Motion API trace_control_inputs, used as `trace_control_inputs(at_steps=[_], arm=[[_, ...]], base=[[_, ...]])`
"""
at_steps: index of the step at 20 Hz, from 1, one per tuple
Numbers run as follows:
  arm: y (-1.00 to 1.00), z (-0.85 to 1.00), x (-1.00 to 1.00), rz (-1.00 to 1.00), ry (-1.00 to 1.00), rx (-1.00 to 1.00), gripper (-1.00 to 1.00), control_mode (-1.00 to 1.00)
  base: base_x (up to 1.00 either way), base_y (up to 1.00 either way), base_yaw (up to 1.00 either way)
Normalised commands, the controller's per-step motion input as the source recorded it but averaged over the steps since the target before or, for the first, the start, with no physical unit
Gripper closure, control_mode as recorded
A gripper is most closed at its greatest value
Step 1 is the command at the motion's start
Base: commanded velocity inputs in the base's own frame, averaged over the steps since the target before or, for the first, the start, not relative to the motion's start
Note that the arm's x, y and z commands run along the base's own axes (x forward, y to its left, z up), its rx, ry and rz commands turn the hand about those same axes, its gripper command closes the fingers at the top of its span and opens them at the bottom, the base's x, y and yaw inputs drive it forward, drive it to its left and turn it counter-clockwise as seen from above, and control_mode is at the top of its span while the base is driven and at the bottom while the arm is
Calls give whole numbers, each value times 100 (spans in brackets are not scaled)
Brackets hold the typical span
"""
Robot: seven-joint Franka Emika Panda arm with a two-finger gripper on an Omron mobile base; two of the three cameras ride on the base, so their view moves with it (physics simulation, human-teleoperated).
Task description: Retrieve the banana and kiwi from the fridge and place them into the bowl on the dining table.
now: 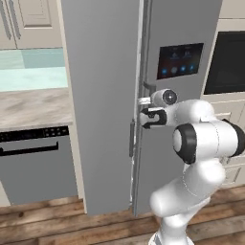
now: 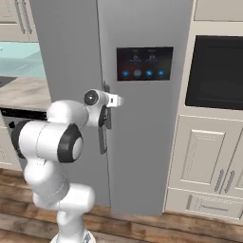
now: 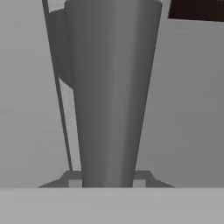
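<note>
The fridge [image 1: 105, 95] stands slightly open, its tall grey right-hand door ajar and the left-hand one closed, with a thin seam between them. A black dispenser panel [image 1: 180, 61] sits on the right-hand door. Dark bar handles run down beside the seam; one handle [image 1: 131, 139] shows on the left-hand door below the level of the hand, in the left base view.

The gripper [image 1: 142, 109] is right at the seam, below the panel's lower edge, and the white arm reaches forward to it from the base. In the right base view the gripper [image 2: 105, 116] lies against the right-hand door's handle [image 2: 102, 137], which runs on down below it. In the hand view that handle [image 3: 111, 96] rises as a broad grey bar straight up from between the two dark fingertips [image 3: 65, 178], one on either side of it, with the door seam as a thin dark line just to its left. The jaws straddle the handle, but I cannot tell whether they press on it or stand a little apart from it.

To the left of the fridge a marble-patterned counter [image 1: 33, 107] runs along the wall, with a grey dishwasher [image 1: 38, 162] beneath it and cream cabinets [image 1: 28, 21] above. To the right a black oven [image 2: 216, 71] is set into cream cupboards [image 2: 204, 156]. The floor [image 2: 142, 230] is brown wood planks.
</note>
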Motion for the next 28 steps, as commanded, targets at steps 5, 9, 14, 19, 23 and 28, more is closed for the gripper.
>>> trace_control_inputs(at_steps=[5, 9, 14, 19, 23, 28], arm=[[-56, 67, -100, -3, 18, 5, 100, -100], [-96, 64, -100, -2, 17, 11, 100, -100], [-100, 49, -100, -4, 16, 14, 100, -100], [-100, 48, -100, -4, 22, 14, 100, -100], [-100, 52, -92, -2, 25, 12, 100, -100], [-33, 48, -100, 1, 18, 2, -100, -100]], base=[[0, 0, 0], [0, 0, 0], [0, 0, 0], [0, 0, 0], [0, 0, 0], [0, 0, 0]])
